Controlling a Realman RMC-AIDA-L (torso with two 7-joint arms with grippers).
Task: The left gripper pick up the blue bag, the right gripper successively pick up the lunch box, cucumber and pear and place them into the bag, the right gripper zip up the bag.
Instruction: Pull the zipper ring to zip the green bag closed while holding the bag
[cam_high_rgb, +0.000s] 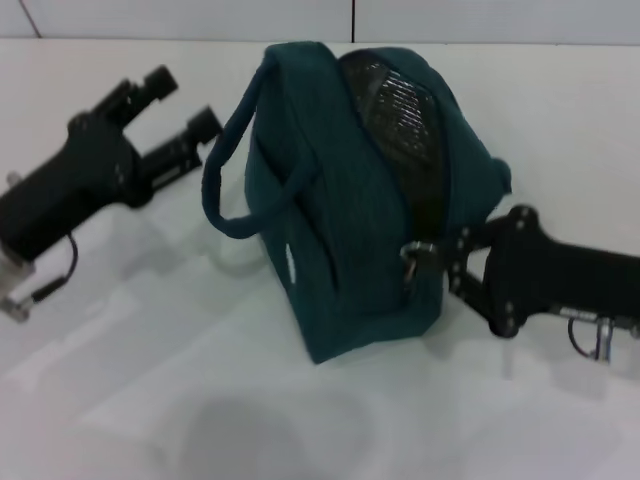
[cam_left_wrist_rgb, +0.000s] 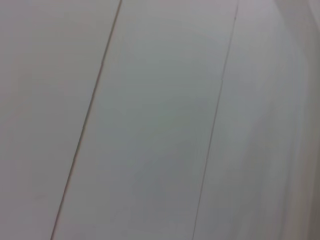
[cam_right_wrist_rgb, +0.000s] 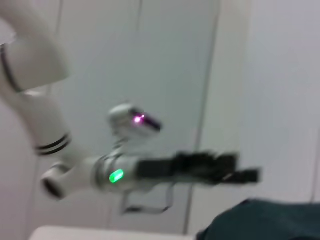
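1. Zipping is the step in hand, as you can judge from the scene: the blue bag (cam_high_rgb: 350, 200) stands on the white tabletop (cam_high_rgb: 150, 400) with its mouth partly open at the far end, foil lining showing, and no lunch box, cucumber or pear lies outside it.
2. Your right gripper (cam_high_rgb: 452, 262) sits at the bag's near right corner, just beside the metal zipper pull (cam_high_rgb: 415, 252). Its fingertips look close together about the pull, but the head view is too soft there to say whether they pinch it, so I cannot tell.
3. Your left gripper (cam_high_rgb: 185, 103) is close beside the bag's strap on the left, fingers spread and holding nothing; the right wrist view shows it (cam_right_wrist_rgb: 235, 167) beyond the bag's fabric (cam_right_wrist_rgb: 260, 220).
4. Next, confirm a firm pinch on the pull, then draw it along the zipper track toward the open end.
5. Expect the unheld bag to slide or tip; steadying it with the left gripper may help.
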